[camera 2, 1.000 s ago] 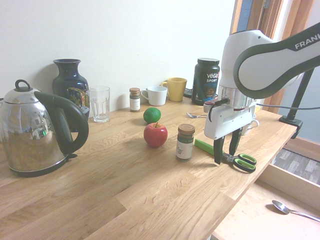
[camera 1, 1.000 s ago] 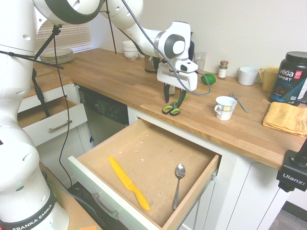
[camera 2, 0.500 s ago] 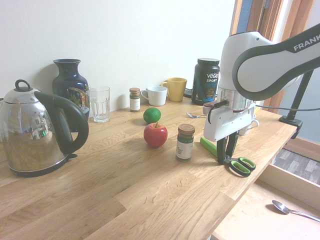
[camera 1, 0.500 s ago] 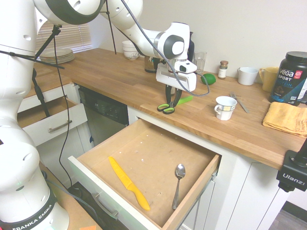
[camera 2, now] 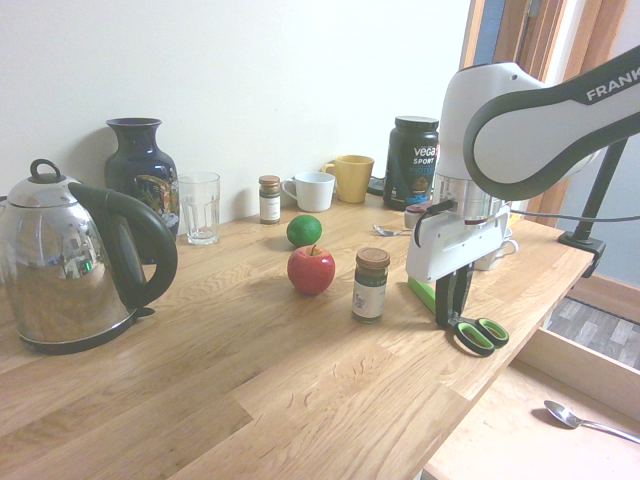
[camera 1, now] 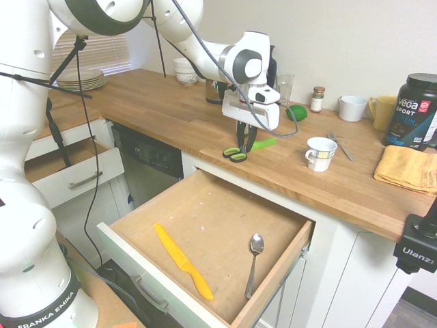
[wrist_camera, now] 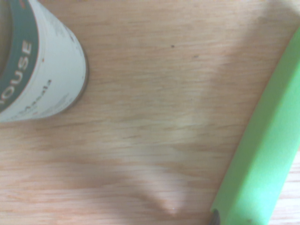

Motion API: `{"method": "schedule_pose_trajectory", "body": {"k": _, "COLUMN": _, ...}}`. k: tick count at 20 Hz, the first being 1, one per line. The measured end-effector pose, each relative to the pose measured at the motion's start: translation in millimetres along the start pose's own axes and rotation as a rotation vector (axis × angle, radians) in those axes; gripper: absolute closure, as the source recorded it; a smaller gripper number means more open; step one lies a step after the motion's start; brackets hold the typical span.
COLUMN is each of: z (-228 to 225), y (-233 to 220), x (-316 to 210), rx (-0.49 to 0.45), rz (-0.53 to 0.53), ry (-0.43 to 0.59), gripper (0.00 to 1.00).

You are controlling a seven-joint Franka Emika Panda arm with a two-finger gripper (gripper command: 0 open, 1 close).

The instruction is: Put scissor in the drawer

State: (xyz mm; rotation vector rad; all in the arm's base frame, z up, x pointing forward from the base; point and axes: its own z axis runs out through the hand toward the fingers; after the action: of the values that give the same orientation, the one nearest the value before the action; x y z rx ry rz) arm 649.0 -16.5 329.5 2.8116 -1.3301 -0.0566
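Now scissor [camera 1: 244, 149] between tool [camera 1: 246, 142] fingers

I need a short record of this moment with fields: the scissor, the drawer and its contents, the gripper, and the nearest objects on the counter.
scissor: lies on the wooden counter, green blade cover toward the wall, loop handles toward the counter's front edge
gripper: points straight down, jaws shut on the scissor near its pivot
drawer: pulled open, below the counter edge
drawer contents: yellow knife; spoon
nearest objects: spice jar, apple, white cup
task state: scissor not yet lifted
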Motion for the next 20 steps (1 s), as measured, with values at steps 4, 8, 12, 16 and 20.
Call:
{"method": "schedule_pose_trajectory", "body": {"k": 4, "z": -10, "y": -6, "x": 3, "rx": 0.013, "rz": -0.003, "ry": 0.012, "gripper": 1.00}}
{"method": "schedule_pose_trajectory", "body": {"k": 8, "z": -27, "y": -15, "x": 3, "rx": 0.035, "rz": -0.011, "ry": 0.031, "gripper": 1.00}}
{"method": "schedule_pose_trajectory", "body": {"k": 12, "z": -46, "y": -22, "x": 6, "rx": 0.056, "rz": -0.011, "ry": 0.048, "gripper": 1.00}}
{"method": "schedule_pose_trajectory", "body": {"k": 16, "z": -61, "y": -28, "x": 7, "rx": 0.071, "rz": -0.013, "ry": 0.061, "gripper": 1.00}}
{"method": "schedule_pose_trajectory", "body": {"k": 20, "z": -69, "y": -29, "x": 5, "rx": 0.082, "rz": -0.013, "ry": 0.070, "gripper": 1.00}}
